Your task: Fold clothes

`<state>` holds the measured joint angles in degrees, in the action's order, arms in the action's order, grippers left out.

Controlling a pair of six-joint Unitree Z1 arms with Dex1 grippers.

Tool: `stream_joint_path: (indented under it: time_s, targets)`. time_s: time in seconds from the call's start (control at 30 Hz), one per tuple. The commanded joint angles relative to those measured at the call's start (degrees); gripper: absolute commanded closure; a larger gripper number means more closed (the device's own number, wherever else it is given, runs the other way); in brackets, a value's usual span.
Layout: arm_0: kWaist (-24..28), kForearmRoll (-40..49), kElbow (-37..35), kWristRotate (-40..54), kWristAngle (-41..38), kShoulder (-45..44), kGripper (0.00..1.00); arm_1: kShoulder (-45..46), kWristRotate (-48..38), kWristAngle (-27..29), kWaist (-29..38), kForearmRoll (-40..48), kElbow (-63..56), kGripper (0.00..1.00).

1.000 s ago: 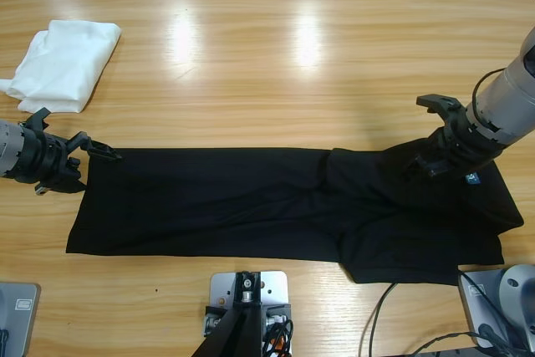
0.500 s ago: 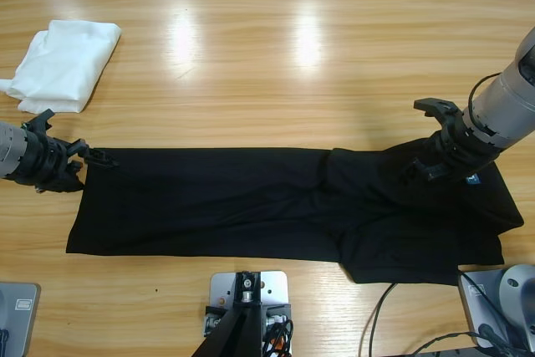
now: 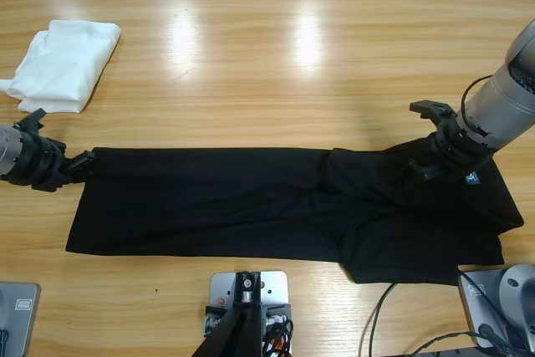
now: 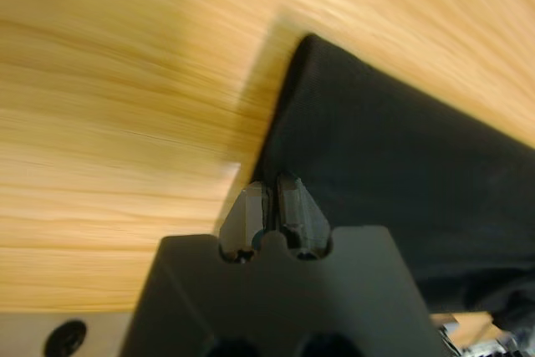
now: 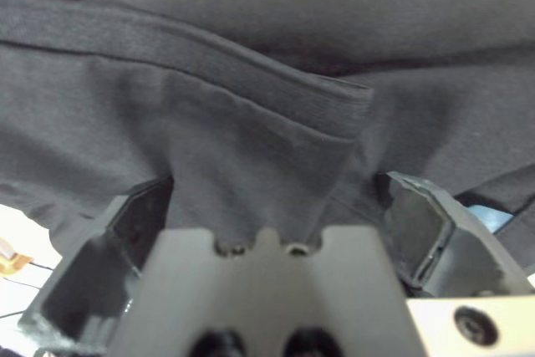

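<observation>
The black pair of trousers is lying flat on the long wooden table (image 3: 276,64), near the table's front edge, spread lengthwise from left to right. It is folded into a long, narrow band. The left portion is forming a smooth rectangle with a straight upper edge. The right portion is wider and is bunching into soft diagonal folds. A small blue tag (image 3: 472,178) is showing on the fabric at the right end.

The left gripper (image 3: 77,165) is sitting at the upper left corner of the trousers. In the left wrist view, its two jaws are pressed together at the fabric edge (image 4: 284,123), pinching the trousers' corner, and the cloth is extending away from the jaws over the bare wood.

The right gripper (image 3: 428,141) is resting over the bunched right portion of the trousers. In the right wrist view, its jaws are standing wide apart, and a fold of black fabric with a ribbed hem (image 5: 251,81) is filling the space between them.

A white folded garment (image 3: 65,63) is lying at the table's far left, well apart from the trousers.
</observation>
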<state>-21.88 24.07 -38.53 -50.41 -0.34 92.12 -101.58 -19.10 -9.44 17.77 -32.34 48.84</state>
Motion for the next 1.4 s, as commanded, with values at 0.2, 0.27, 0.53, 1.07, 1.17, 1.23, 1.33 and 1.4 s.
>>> stream_joint_path:
  time_s: [0.2, 0.27, 0.53, 1.07, 1.17, 1.23, 1.33, 1.4]
  targets:
    - [-0.1, -0.5, -2.3, -1.7, 5.0, -2.7, 1.000, -4.0, -0.8, -1.4, 2.1, 1.7, -1.7, 0.004]
    - [-0.1, -0.5, -1.9, -2.0, 4.9, -2.6, 1.000, -3.8, -0.9, -1.5, 2.3, 1.7, -1.7, 0.002]
    - [1.8, 1.0, 2.7, 14.2, -5.9, -1.9, 0.233, 5.3, -2.8, -1.9, 2.3, 0.7, -2.2, 0.000]
    - [9.1, 0.7, -1.4, 26.5, -16.1, 5.8, 0.170, 11.1, -10.1, 8.0, 2.3, -6.6, -2.8, 0.000]
    - [9.7, -4.1, 2.5, 27.8, -21.2, 9.8, 0.170, 11.1, -10.5, 8.6, 2.3, -6.5, -2.8, 0.000]
    - [9.2, -5.1, 3.3, 27.9, -21.6, 9.7, 0.174, 11.0, -10.7, 8.9, 2.3, -6.4, -2.9, 0.000]
    - [8.0, -5.1, 3.9, 26.9, -21.2, 10.0, 0.184, 11.0, -10.8, 9.0, 2.3, -6.1, -3.0, 0.000]
    - [6.2, -5.1, 3.8, 26.3, -20.7, 10.6, 0.184, 11.3, -11.0, 9.0, 2.3, -6.1, -3.1, 0.000]
